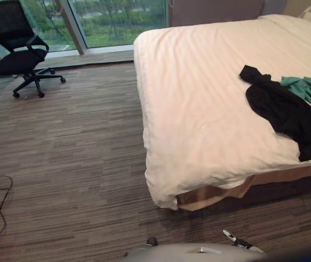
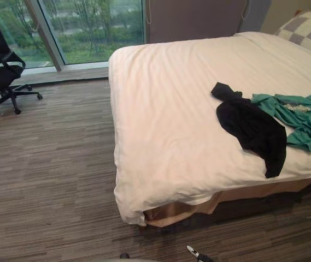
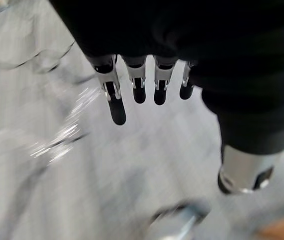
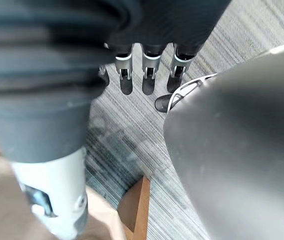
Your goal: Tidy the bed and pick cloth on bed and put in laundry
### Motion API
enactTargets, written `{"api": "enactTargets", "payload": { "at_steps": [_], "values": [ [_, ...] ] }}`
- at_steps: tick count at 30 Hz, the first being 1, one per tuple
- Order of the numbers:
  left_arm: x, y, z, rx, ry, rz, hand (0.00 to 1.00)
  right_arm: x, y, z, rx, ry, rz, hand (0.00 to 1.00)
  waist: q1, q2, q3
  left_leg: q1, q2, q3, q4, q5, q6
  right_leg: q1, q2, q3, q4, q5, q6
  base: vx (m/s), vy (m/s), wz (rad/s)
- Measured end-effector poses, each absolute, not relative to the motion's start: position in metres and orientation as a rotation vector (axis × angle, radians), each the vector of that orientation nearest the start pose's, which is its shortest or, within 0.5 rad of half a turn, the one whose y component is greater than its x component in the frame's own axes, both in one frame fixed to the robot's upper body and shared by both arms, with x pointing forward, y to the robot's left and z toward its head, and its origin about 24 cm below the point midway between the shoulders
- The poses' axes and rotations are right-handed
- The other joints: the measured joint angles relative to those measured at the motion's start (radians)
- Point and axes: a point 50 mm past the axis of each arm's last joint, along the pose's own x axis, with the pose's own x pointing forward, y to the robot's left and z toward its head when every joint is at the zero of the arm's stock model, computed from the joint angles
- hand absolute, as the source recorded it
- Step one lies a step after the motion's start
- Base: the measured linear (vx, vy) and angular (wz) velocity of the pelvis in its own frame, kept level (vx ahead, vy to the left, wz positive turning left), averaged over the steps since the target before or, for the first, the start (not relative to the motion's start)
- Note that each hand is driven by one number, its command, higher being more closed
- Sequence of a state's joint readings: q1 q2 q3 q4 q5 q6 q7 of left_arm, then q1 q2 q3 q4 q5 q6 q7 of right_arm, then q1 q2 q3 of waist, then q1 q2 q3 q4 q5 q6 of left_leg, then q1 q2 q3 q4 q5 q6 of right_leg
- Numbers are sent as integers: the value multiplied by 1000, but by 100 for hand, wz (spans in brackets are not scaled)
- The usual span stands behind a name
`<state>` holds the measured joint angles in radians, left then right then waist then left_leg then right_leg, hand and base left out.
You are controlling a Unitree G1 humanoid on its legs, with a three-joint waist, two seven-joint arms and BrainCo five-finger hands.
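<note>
A black cloth [image 1: 284,111] lies crumpled on the white bed [image 1: 199,109], near its right side and front edge. A green cloth [image 2: 300,117] is spread just right of it, the two touching. My left hand [image 3: 116,97] hangs over the grey carpet in the left wrist view, fingers straight and holding nothing. In the right wrist view my right hand [image 4: 149,75] also hangs above the striped carpet, relaxed and empty. Both hands are well away from the cloths.
A black office chair [image 1: 16,46] stands at the far left by the window [image 1: 117,22]. A checkered pillow [image 2: 308,33] rests at the head of the bed. Striped carpet [image 1: 62,153] spreads left of and in front of the bed.
</note>
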<state>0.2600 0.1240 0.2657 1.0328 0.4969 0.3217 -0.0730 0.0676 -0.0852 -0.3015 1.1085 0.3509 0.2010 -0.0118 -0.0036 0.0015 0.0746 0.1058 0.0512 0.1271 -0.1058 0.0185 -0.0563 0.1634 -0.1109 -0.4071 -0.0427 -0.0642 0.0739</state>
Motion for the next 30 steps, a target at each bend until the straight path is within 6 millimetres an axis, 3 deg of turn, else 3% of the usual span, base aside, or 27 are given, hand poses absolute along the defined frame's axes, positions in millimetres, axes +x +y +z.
{"api": "enactTargets", "payload": {
  "at_steps": [1, 2, 5, 7, 8, 10, 12, 13, 15, 16, 17, 20, 24, 26, 30],
  "values": [
    [-17, 234, -167, 311, 1676, 36, 0, 69, -207, -170, 447, 1253, -530, 0, 1, -4, -3, 0, -1, 6, 0, -5, 0, -1, -1, 11, -2, 3, 3, -66, 37, -25],
    [-20, 230, -168, 292, 1692, 12, 0, 69, -211, -169, 421, 1217, -564, 100, -3, -1, -8, 0, -2, 8, 0, -6, 1, -2, -4, 15, -8, 3, 6, -60, 33, -20],
    [-10, 229, -168, 292, 1663, 12, 0, 81, -225, -162, 381, 1096, -653, 100, -5, -4, -13, -2, -6, 8, 0, -6, 2, -6, -9, 17, -10, 3, 6, -39, 31, -6],
    [1, 230, -168, 297, 1622, 17, 0, 110, -242, -144, 328, 905, -685, 100, -5, -5, -16, -10, -8, 12, 0, -11, 10, -17, -11, 25, -9, 3, 7, 2, 34, -7],
    [5, 233, -168, 319, 1593, 15, 0, 141, -255, -123, 278, 733, -681, 100, -7, -3, -17, -18, -11, 11, 0, -12, 11, -20, -14, 26, -10, 4, 8, 39, 34, -3],
    [15, 236, -166, 326, 1545, 20, 0, 172, -267, -99, 199, 587, -652, 100, -5, -1, -16, -24, -14, 7, 0, -13, 12, -31, -15, 25, -10, 4, 9, 42, 19, 4],
    [24, 234, -165, 317, 1485, 29, 0, 221, -274, -46, 84, 307, -564, 100, -1, 3, -19, -28, -18, 4, 1, -13, 15, -38, -17, 25, -7, 10, 17, 95, 15, 5],
    [25, 234, -165, 314, 1480, 38, 0, 230, -273, -35, 69, 248, -538, 100, 1, 3, -19, -31, -19, 3, 1, -13, 17, -40, -18, 25, -7, 10, 16, 127, 13, 4],
    [32, 233, -164, 331, 1424, 63, 0, 253, -255, 18, 10, -20, -352, 100, 9, -2, -22, -47, -21, 3, 7, -10, 21, -49, -16, 24, -10, 10, 15, 170, 5, 3],
    [34, 233, -163, 340, 1409, 64, 0, 256, -249, 29, -8, -83, -297, 100, 10, -3, -22, -51, -24, 2, 8, -10, 22, -50, -16, 24, -11, 10, 15, 212, 9, 7],
    [35, 233, -163, 357, 1389, 69, 0, 260, -233, 49, -28, -181, -180, 100, 8, -5, -21, -53, -26, -1, 8, -9, 22, -50, -16, 25, -13, 10, 15, 126, 9, 6],
    [31, 233, -162, 387, 1349, 90, 0, 263, -189, 82, -33, -325, 157, 100, 11, -13, -22, -37, -24, -1, 8, -9, 22, -32, -16, 26, -13, 10, 15, 150, -4, 3],
    [27, 234, -159, 411, 1286, 135, 0, 259, -135, 76, 2, -275, 547, 100, 31, -32, -30, -15, -19, -6, 8, -10, 22, -7, -12, 24, -8, 10, 15, 79, -22, 9],
    [29, 231, -159, 412, 1248, 158, 0, 253, -107, 66, 36, -211, 711, 100, 56, -34, -28, -18, -15, -26, 11, -10, 22, -5, -12, 18, -1, 10, 15, 33, -27, 20],
    [32, 226, -158, 401, 1196, 182, 0, 254, -63, 48, 44, -82, 907, 100, 87, -30, -13, -34, -16, -60, 58, -32, 24, 9, -19, 1, 20, 10, 15, -16, -4, 23]
  ]
}}
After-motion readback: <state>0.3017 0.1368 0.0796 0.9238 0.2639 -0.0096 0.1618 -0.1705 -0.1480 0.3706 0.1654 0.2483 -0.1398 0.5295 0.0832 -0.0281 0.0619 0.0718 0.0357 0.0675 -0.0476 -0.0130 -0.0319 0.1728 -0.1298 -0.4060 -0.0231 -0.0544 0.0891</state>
